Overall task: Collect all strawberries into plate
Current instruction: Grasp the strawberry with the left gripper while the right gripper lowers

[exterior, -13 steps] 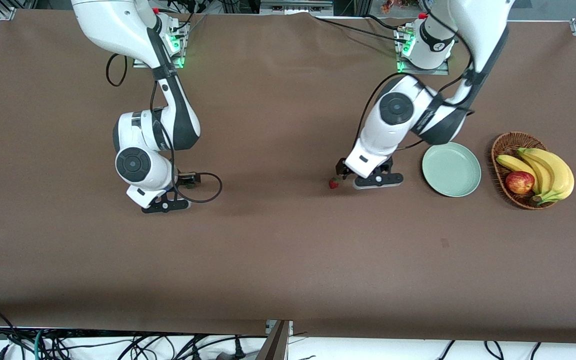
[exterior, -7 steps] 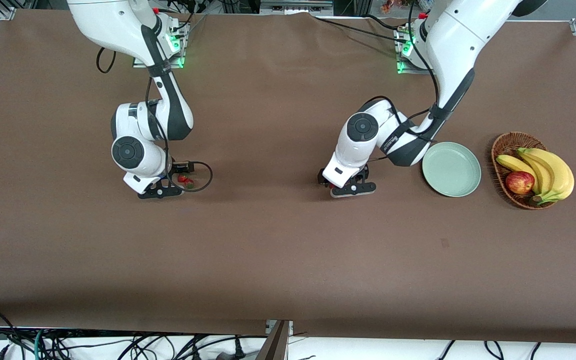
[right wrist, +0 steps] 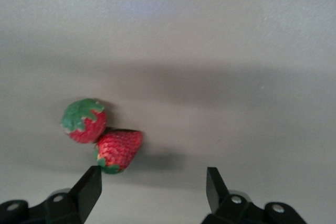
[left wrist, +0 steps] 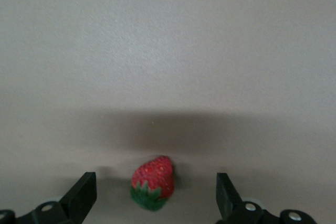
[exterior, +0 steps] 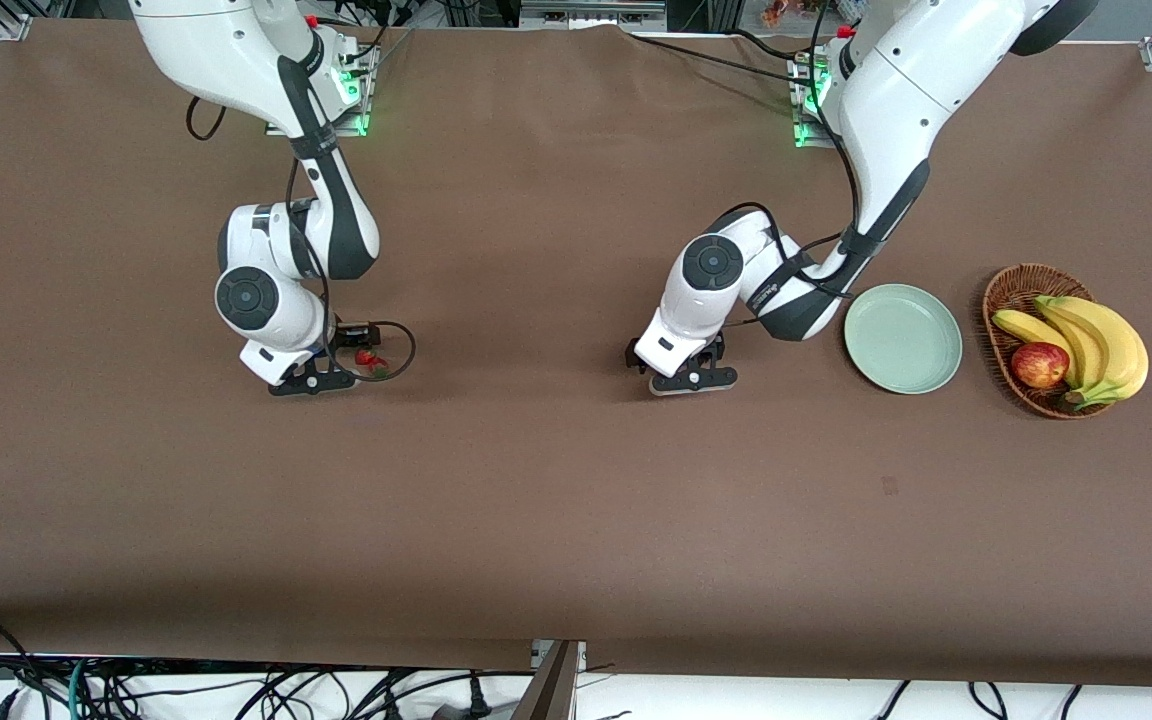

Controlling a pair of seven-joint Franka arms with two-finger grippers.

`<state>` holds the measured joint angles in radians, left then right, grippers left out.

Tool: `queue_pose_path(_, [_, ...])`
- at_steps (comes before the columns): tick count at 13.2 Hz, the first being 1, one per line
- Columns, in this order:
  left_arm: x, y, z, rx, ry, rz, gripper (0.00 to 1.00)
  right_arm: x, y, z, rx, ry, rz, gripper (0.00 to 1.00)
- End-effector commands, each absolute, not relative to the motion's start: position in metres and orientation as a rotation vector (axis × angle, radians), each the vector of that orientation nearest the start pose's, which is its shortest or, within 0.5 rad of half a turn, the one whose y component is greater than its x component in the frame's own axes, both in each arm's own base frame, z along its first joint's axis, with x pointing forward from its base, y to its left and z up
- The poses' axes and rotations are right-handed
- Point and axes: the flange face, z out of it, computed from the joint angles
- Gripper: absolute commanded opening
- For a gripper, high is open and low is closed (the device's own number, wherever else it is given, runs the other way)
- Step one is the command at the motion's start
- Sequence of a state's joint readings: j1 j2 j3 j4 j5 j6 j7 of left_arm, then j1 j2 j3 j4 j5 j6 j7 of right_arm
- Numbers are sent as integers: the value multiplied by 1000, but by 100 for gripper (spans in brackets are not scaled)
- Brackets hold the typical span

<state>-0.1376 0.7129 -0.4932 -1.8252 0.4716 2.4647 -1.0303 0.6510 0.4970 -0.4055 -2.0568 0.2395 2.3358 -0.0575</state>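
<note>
Strawberries [right wrist: 102, 135] lying paired on table; we're hovering right gripper [right wrist: 153, 187] wide beside them, left gripper [left wrist: 156, 195] wide, straddling single strawberry [left wrist: 153, 183]; plate [exterior: 902, 338] awaiting.

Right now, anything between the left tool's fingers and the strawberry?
Nothing. Left wrist view shows the left tool open, fingers straddling the strawberry with bare table either side.

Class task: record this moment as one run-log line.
left gripper: open around one strawberry | right gripper: open, beside two touching strawberries | plate: no berries
</note>
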Motion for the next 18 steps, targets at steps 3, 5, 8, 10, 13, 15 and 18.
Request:
queue_pose_path(3, [533,-370,182,-3157,-237,-33,77,569,95,190,-3094,-340,196,88])
queue_pose_path(5, [535,-370,183,-3161,-247,-30,58,569,100,192,-3090,-329,200,88])
queue_pose_path(8, [537,-369,183,-3162,-266,-26,28,568,108,191,-3067,-262,199,88])
queue_pose_path(10, [538,-367,186,-3154,-266,-24,27,570,111,196,-3064,-264,184,88])
queue_pose_path(13, [551,-349,236,-3133,-268,12,26,597,109,224,-3039,-297,194,88])
queue_pose_path(15, [563,-310,276,-3162,-181,163,26,613,99,234,-3033,-309,205,88])
queue_pose_path(18, [581,-229,321,-3184,-92,264,26,614,104,237,-3024,-291,231,88])
